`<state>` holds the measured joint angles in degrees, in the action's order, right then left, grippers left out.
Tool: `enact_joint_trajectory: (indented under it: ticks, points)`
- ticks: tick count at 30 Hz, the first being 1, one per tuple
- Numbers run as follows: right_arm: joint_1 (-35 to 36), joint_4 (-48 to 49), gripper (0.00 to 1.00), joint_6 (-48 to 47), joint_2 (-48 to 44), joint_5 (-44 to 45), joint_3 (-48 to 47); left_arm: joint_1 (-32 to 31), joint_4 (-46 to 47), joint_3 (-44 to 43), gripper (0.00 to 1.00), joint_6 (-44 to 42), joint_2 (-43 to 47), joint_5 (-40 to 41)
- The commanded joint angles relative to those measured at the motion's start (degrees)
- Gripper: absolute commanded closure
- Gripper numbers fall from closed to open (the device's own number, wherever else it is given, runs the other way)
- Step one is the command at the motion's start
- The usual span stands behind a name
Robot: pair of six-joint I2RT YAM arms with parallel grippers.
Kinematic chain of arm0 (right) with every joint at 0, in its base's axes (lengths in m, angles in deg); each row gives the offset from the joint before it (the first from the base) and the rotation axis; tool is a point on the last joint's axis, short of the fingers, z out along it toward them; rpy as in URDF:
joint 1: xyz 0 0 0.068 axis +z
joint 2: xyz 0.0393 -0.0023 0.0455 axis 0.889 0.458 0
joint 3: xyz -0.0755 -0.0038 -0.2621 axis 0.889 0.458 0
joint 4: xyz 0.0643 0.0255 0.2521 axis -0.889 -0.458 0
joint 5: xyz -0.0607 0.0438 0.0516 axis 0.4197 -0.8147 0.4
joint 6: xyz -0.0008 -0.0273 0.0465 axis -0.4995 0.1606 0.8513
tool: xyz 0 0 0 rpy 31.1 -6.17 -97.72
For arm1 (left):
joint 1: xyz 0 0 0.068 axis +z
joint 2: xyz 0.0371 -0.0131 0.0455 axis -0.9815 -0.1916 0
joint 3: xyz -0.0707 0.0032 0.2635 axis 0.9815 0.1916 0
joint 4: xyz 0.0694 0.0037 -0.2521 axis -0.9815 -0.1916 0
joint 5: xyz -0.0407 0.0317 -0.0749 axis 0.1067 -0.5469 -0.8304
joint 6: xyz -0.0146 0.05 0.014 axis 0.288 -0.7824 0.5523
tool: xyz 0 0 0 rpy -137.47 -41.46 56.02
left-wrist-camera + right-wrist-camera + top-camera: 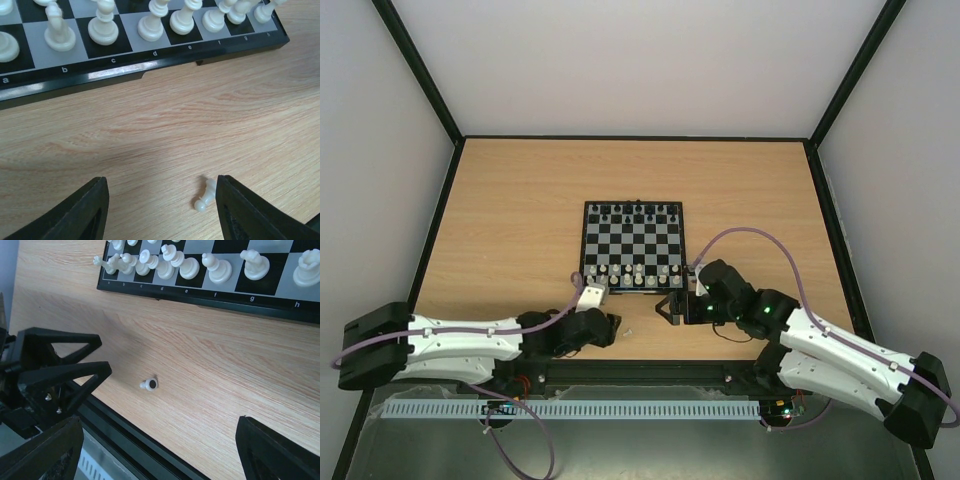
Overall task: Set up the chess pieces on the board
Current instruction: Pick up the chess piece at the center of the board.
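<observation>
White pawn [206, 196] lay toppled off the board's [150, 71] near edge, inside my left pincer's [162, 210] released jaws, hugging one finger, axis pointing boardward; right pincer [160, 455] released, farther

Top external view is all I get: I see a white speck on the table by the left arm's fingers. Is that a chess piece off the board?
Observer: Yes. The left wrist view shows a small white piece lying on its side on the table, off the board.
Operator: Gripped?
Observer: No. The left gripper is open around it, the piece close beside one finger.
Operator: And the right arm?
Observer: Its wrist view shows the right gripper open and empty, the piece's dark-centred base facing it.
</observation>
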<state>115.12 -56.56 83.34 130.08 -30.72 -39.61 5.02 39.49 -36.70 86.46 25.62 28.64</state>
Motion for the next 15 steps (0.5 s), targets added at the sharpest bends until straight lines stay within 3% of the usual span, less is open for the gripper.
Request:
enact_joint_trajectory:
  ticks: [1,12,15]
  points:
    - [0.19,-0.61,0.16,1.46,-1.13,0.66,0.83,-2.97,3.98,-0.48,0.43,-3.37,-2.46,6.14]
    - [0.18,-0.10,0.17,0.39,0.67,-0.88,0.52,-8.56,11.99,2.62,0.67,-8.26,-6.54,6.50]
    - [0.18,-0.47,0.18,0.22,0.00,-0.69,0.74,-9.54,13.02,3.43,0.69,-8.93,-6.30,5.45]
